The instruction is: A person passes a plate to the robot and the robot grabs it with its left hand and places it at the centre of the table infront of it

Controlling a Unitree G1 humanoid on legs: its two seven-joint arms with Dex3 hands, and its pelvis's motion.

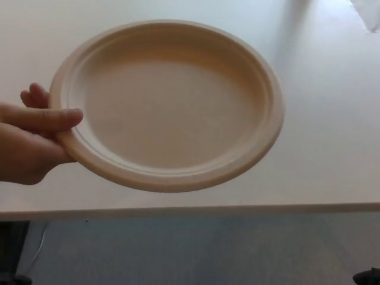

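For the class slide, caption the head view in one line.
A person's hand holds a beige plate above the white table.

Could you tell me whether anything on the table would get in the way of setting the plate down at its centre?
Nothing visible does. The plate is held at its left rim by a person's hand, and the table around it looks bare except for a clear, plastic-like thing at the far right. The part directly beneath the plate is hidden.

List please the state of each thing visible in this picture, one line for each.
plate: empty, held above the table, not yet set down.
person's hand: gripping the plate's left rim, thumb on top.
table: white, a clear, plastic-like thing at its far right.
robot's hands: only the tips in view, at the bottom corners.
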